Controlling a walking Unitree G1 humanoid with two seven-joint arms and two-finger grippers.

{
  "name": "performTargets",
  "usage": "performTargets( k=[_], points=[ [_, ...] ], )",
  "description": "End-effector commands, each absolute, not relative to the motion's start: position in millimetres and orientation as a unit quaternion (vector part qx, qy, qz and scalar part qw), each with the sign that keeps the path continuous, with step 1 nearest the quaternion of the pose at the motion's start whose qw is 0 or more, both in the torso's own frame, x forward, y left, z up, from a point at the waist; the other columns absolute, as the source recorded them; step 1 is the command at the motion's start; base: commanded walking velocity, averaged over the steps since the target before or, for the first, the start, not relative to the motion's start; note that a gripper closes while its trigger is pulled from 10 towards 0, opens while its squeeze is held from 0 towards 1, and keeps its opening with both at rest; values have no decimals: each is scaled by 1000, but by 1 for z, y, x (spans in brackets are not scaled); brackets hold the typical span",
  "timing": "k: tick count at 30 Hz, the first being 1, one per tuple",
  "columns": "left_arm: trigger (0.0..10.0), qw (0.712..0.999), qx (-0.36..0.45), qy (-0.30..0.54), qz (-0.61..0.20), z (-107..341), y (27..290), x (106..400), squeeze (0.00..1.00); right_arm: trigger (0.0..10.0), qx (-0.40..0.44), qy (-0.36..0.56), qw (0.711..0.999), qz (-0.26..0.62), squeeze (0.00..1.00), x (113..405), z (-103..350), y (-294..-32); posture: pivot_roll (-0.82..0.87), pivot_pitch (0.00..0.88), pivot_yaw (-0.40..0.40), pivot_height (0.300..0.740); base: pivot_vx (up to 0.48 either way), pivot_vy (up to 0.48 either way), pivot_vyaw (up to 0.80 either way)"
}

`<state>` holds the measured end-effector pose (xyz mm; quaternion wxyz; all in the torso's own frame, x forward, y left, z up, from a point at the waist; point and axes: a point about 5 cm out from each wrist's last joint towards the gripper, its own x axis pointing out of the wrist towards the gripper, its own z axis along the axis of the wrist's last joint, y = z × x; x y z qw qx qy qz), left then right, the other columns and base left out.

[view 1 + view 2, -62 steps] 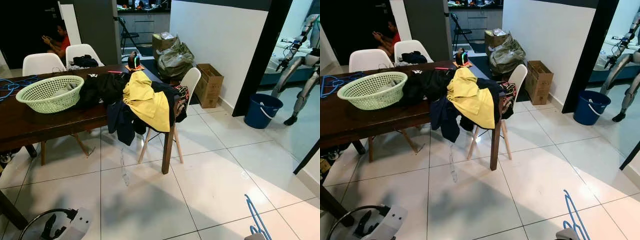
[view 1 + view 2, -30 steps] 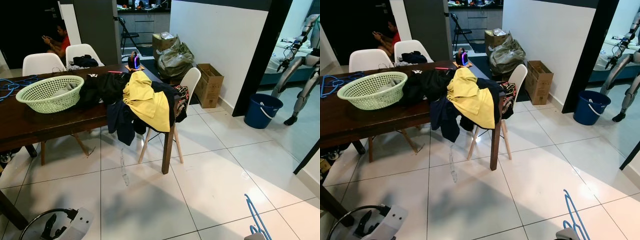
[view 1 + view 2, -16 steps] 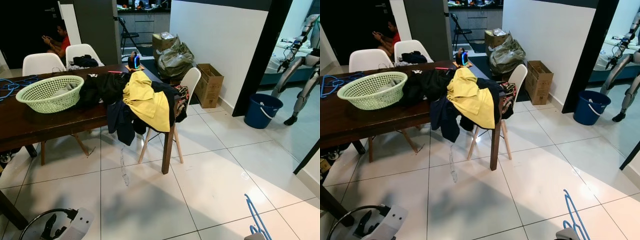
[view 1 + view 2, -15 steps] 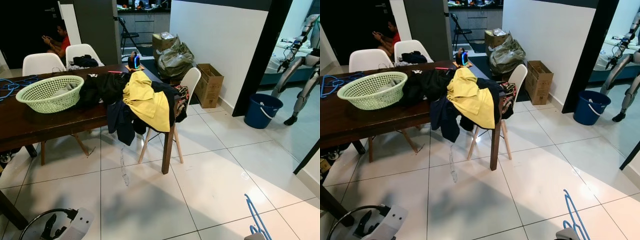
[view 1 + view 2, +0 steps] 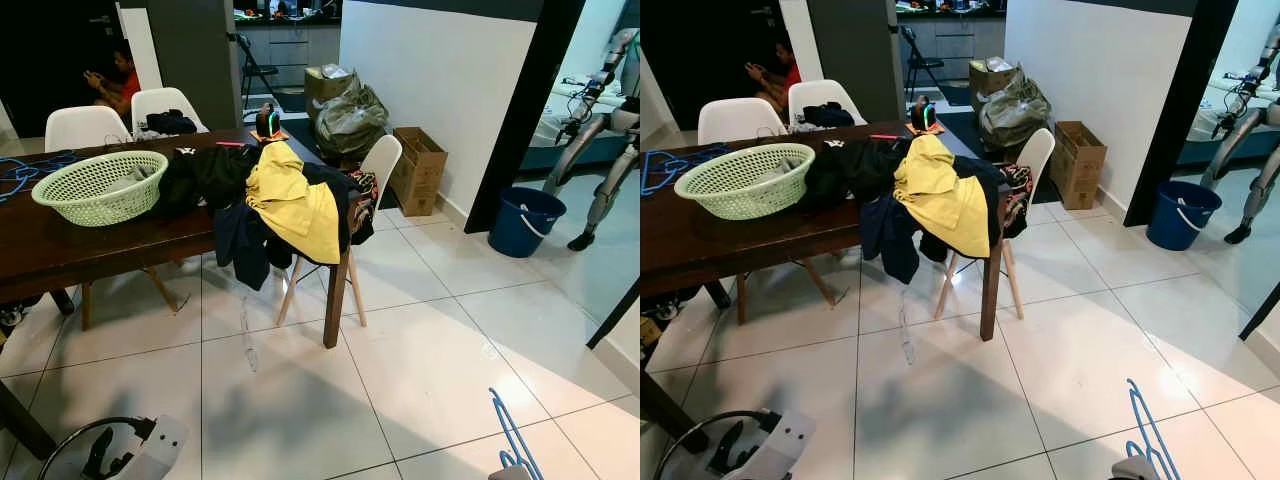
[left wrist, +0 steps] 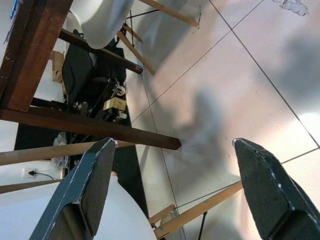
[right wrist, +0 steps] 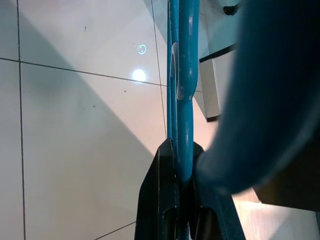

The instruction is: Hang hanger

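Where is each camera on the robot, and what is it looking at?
Left eye, right eye: on the head, looking down at the table, the green basket and the tiled floor; both share the blue hanger.
Left wrist: along the open left gripper at floor and table legs.
Right wrist: along the right gripper, shut on the hanger.

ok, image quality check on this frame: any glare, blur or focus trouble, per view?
Eye views: sharp, bright sun patch on the white floor tiles, dark doorway behind the brown wooden table. Left wrist view: open left gripper soft, tiles streaked with shadow. Right wrist view: small glare spot on the tile, blue plastic hanger clamped in the right gripper, large out-of-focus blue mass beside it.
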<state>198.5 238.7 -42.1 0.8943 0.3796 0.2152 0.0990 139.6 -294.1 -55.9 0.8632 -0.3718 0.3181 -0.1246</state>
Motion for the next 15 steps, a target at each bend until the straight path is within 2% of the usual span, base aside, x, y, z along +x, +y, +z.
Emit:
performTargets(
  k=[1, 15],
  points=[
    [10000, 892, 384, 221, 94, -44, 237, 198, 0, 10000, -371, 324, 860, -131, 0, 140, -55, -298, 7, 0, -17, 740, 0, 0, 0],
    [10000, 892, 384, 221, 94, -44, 236, 198, 0, 10000, -371, 325, 860, -131, 0, 139, -55, -298, 7, 0, -19, 740, 0, 0, 0]
  ],
)
